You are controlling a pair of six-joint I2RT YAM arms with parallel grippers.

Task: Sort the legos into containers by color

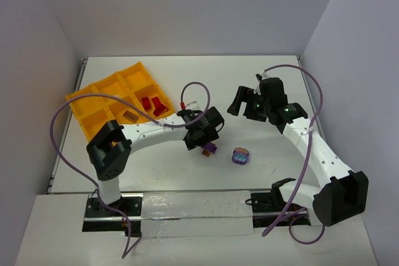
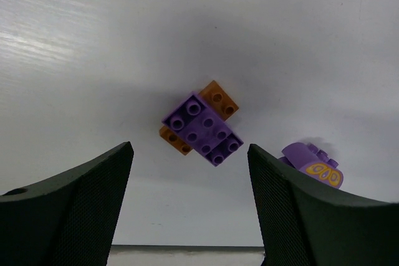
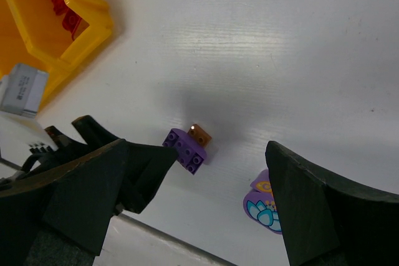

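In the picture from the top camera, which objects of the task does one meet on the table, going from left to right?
yellow tray → red legos inside the tray → purple and orange lego → purple lego with light-blue marks

White arms (image 1: 149,132), black fingers (image 2: 62,216), purple cables (image 1: 198,83).

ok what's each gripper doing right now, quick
left gripper: open, empty, over the purple and orange lego
right gripper: open, empty
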